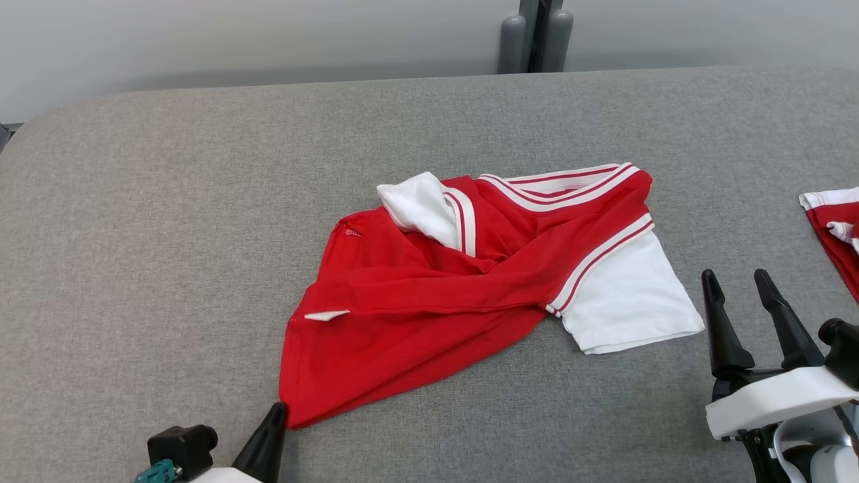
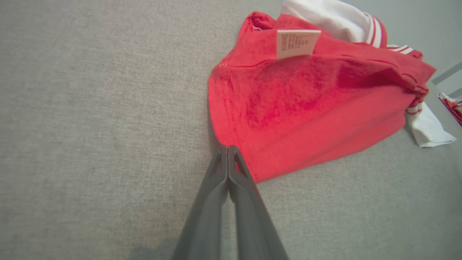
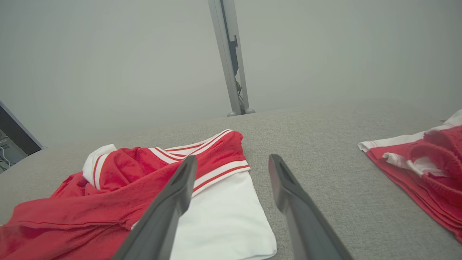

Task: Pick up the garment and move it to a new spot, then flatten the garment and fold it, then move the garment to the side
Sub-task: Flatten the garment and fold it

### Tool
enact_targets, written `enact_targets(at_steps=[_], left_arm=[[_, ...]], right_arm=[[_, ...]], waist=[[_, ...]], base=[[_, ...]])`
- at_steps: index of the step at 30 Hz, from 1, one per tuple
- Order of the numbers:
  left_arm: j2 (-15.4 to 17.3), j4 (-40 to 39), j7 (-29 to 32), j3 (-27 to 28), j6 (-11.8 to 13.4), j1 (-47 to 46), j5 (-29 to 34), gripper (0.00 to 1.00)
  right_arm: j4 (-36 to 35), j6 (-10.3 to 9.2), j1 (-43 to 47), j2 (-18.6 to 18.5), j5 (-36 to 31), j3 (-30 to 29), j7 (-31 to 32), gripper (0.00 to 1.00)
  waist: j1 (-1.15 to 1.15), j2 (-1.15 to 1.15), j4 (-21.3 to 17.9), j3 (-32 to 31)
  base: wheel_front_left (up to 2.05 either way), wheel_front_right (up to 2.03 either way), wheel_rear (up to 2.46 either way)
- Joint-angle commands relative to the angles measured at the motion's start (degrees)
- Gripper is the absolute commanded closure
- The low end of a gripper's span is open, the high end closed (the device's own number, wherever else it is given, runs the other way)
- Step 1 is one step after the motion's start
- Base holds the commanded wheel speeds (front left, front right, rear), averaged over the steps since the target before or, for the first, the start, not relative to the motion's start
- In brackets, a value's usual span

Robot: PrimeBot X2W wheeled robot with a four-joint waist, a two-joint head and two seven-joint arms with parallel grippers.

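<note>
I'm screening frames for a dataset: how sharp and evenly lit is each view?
Head view: sharp, soft even light, faint shadow under the red garment. Left wrist view: wide-angle stretch; left gripper blurred up close, label print unreadable. Right wrist view: right gripper soft-edged, wall behind hazy.

A wide surface covered in grey woven fabric (image 1: 168,201) is spread across most of the head view. Its far edge runs along the upper part of the frame and is rounded off at the upper left. Behind it a plain pale grey wall (image 1: 201,40) is seen, softly and evenly lit, with a faint shadow laid along its foot. At the top centre a dark upright post (image 1: 540,27) is flanked by two grey round-topped cylinders (image 1: 513,43). In the right wrist view a dark panel (image 3: 14,133) is glimpsed at the left edge, midway down.
</note>
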Motion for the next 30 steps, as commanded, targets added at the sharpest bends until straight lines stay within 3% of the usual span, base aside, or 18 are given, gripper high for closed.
enact_targets(at_steps=[1,2,3,4,9,17,22,30], left_arm=[[-0.2,0.8,-0.4,0.2,-0.6,0.0,-0.6,1.0],[-0.7,1.5,-0.6,0.0,-0.9,-0.2,-0.9,1.0],[-1.1,1.8,-1.0,0.3,-0.9,-0.3,-1.3,0.56],[-1.6,2.0,-1.7,0.7,-1.1,-0.6,-1.8,0.0],[-2.0,-0.3,-6.3,3.2,0.0,-2.1,-1.2,0.0],[1.1,-6.1,-11.5,7.8,3.7,-6.9,5.9,0.0],[3.1,-7.4,-12.0,8.5,4.7,-8.7,10.4,0.0],[4.4,-7.0,-10.8,7.4,5.1,-6.2,12.0,0.0]], right_arm=[[-0.2,-0.02,0.5,-0.3,0.2,-0.3,0.0,0.0],[-0.1,-0.02,0.7,-0.3,0.4,-0.3,0.0,0.0],[0.0,-0.02,0.7,-0.3,0.5,-0.4,-0.1,0.0],[-0.1,-0.02,0.6,-0.3,0.6,-0.5,-0.4,0.0],[-1.1,-0.02,0.4,-0.3,-0.3,-1.5,-1.3,0.0],[-3.1,-0.02,0.4,-0.3,-3.2,-1.1,-1.4,0.0],[-3.6,-0.02,0.8,-0.3,-4.3,-0.1,-0.9,0.0],[-2.7,-0.02,1.9,-0.3,-4.9,1.2,-0.4,0.0]], waist=[[0.0,0.0,0.1,-0.1],[0.0,0.0,0.2,-0.2],[0.0,0.0,0.2,-0.3],[0.0,0.0,0.2,-0.4],[0.0,0.0,0.1,-0.6],[0.0,0.0,-0.7,-1.9],[0.0,0.0,-1.0,-3.0],[0.0,0.0,-1.2,-5.0]], base=[[0.0,0.0,0.0],[0.0,0.0,0.0],[0.0,0.0,0.0],[0.0,0.0,0.0],[0.0,0.0,0.0],[0.0,0.0,0.0],[0.0,0.0,0.0],[0.0,0.0,0.0]])
